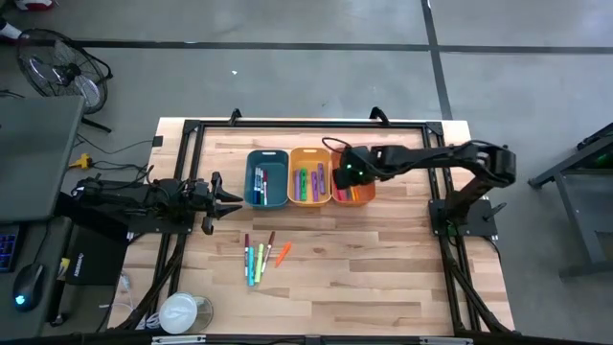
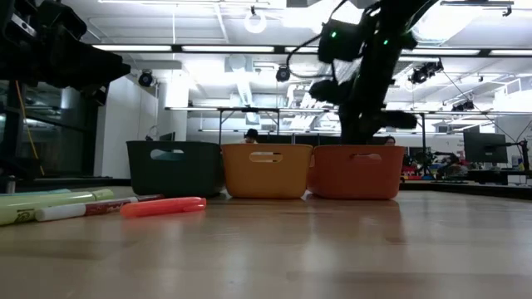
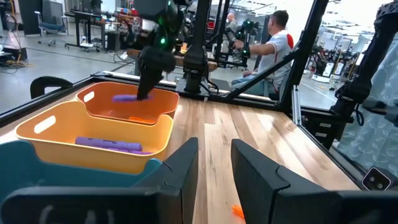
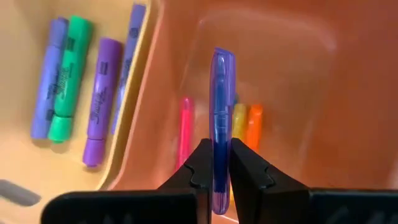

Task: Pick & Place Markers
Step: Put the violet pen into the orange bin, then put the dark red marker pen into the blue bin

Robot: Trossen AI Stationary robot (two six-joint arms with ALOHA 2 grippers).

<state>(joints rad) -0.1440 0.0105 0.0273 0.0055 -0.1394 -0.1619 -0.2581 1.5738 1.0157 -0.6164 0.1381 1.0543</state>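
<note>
The right gripper [image 4: 214,163] hangs over the orange bin [image 1: 353,194], its dark fingers pinched on a translucent purple marker [image 4: 219,118] held crosswise to the fingers, about level above the bin floor. In the left wrist view the same marker [image 3: 126,98] shows level with the bin's rim. Below it, on the bin floor, lie a pink marker [image 4: 185,129], a yellow marker [image 4: 239,118] and an orange marker [image 4: 254,124].

The yellow bin [image 4: 25,158] stands touching the orange one. It holds two lilac markers, a green marker [image 4: 68,78] and a deeper purple marker [image 4: 99,99]. Printed script runs along these barrels; it is too blurred to read. The teal bin [image 1: 267,178] stands at the other end of the row and holds a few markers whose colours are hard to tell.

All three bins are smooth moulded plastic, rectangular with rounded corners and a slot handle cut in each end wall. The table [image 1: 383,278] is pale wood planking with visible grain, framed by black metal rails.

Loose markers [image 1: 257,257] lie on the table in front of the bins: dark red, light blue, yellow-green and white barrels side by side, with an orange one [image 2: 163,206] just beside them. A white barrel in the low view bears small print, unreadable.

The left gripper [image 1: 228,200] waits beside the teal bin, fingers [image 3: 180,165] apart and holding nothing.
</note>
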